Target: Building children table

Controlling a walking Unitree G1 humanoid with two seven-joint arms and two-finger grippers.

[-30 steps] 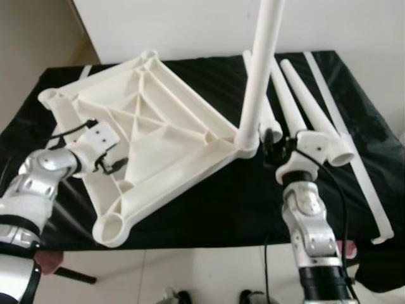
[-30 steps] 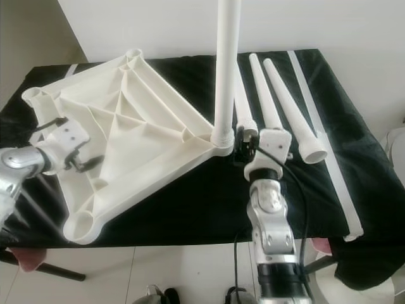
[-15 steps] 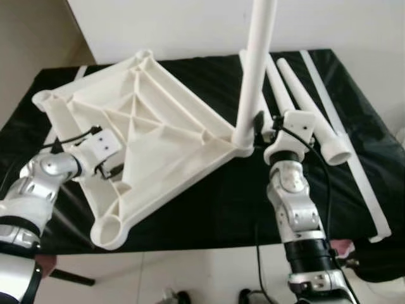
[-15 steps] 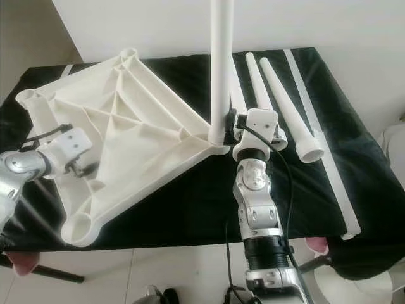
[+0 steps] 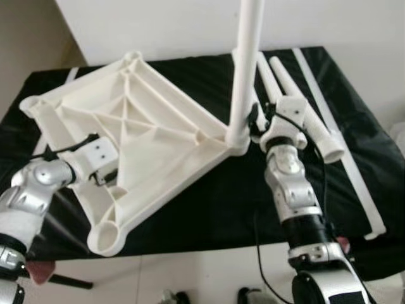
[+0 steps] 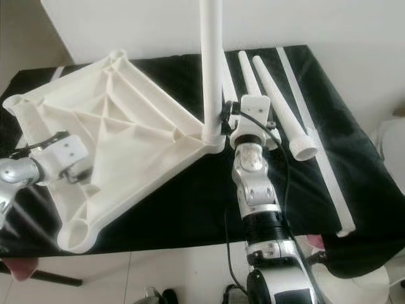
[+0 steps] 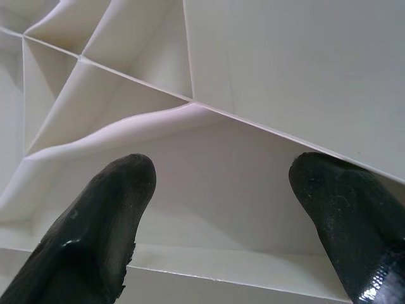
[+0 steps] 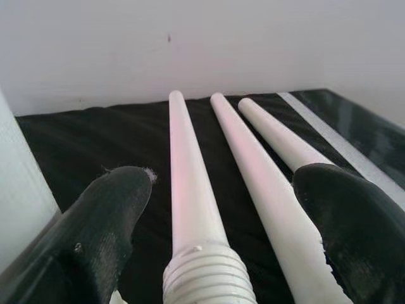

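The white plastic table top (image 5: 145, 133) lies upside down on the black-covered table, ribs facing up. One white leg (image 5: 243, 69) stands upright in its near right corner socket. Three loose legs (image 5: 297, 104) lie side by side just to the right. My right gripper (image 8: 221, 209) is open beside the upright leg's base, its fingers (image 8: 101, 221) straddling the threaded end of the nearest loose leg (image 8: 190, 190) without touching it. My left gripper (image 7: 221, 183) is open over the ribbed underside (image 7: 285, 76), near the top's left edge (image 5: 104, 180).
A long white strip (image 5: 359, 190) lies along the table's right side, beyond the loose legs. Another strip (image 5: 73, 73) shows at the back left. A white wall rises close behind the table. The black cloth's front edge (image 5: 209, 218) drops to a tiled floor.
My right arm has reached forward, carrying its gripper from just right of the upright leg's base to the loose legs' threaded ends. The left gripper stays on the table top. The camera shifted slightly.
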